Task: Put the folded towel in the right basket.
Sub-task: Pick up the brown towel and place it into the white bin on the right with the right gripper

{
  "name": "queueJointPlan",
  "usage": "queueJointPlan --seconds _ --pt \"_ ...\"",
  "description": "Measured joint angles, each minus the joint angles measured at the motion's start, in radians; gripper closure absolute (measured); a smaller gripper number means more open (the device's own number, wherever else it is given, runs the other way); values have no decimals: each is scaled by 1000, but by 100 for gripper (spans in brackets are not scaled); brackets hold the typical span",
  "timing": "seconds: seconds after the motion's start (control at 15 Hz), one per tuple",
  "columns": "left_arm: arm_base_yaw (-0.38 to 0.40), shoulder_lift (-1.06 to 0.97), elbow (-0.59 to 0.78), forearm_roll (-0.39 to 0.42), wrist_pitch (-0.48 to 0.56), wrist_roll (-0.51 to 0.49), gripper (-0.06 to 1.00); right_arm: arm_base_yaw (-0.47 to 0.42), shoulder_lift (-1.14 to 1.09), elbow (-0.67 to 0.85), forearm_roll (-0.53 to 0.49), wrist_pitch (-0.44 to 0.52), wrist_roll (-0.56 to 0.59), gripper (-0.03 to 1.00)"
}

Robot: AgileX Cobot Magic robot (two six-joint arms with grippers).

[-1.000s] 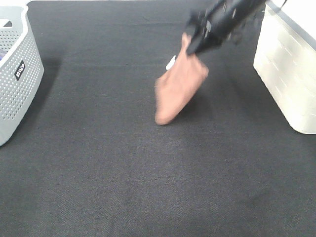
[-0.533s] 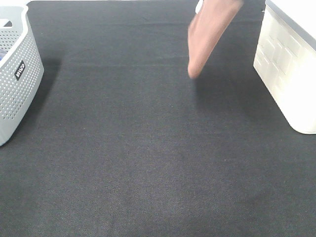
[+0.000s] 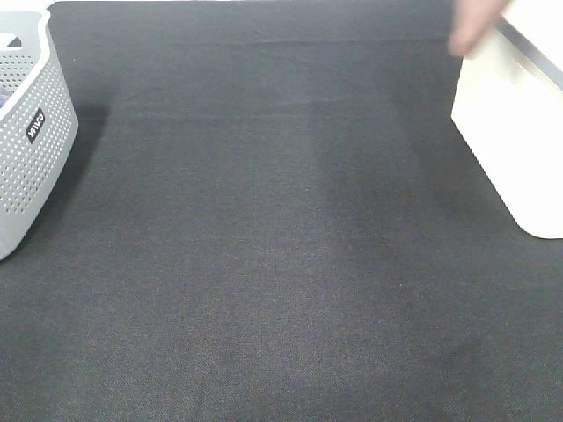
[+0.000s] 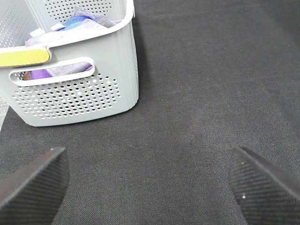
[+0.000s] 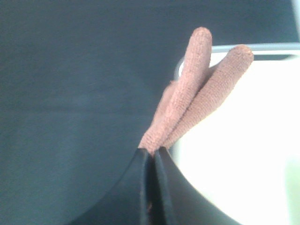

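The folded brown towel [image 5: 197,93] hangs from my right gripper [image 5: 151,154], whose jaws are shut on it. In the right wrist view it sits over the rim of the white right basket [image 5: 234,154]. In the exterior high view only a blurred tip of the towel [image 3: 475,26] shows at the top edge, by the basket's [image 3: 519,132] far corner; the right gripper itself is out of frame there. My left gripper [image 4: 150,183] is open and empty above the black mat.
A grey perforated basket [image 3: 26,141] stands at the left edge; the left wrist view shows it [image 4: 79,89] holding purple and blue cloths. The black mat [image 3: 264,246] covers the table.
My right gripper has lifted the towel off the mat and carried it up and to the right, from the mat's middle to the right basket's rim. The left arm has not moved.
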Motion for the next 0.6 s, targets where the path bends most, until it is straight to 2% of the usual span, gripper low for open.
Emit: queueJointPlan --seconds 0.13,0.27,0.6 --pt "0 0 0 0 0 0 7 -100 -2 9 14 0 1 97" --pt "0 0 0 0 0 0 7 -161 -7 66 23 0 -20 97" --pt "0 0 0 0 0 0 7 -166 51 193 23 6 -50 97"
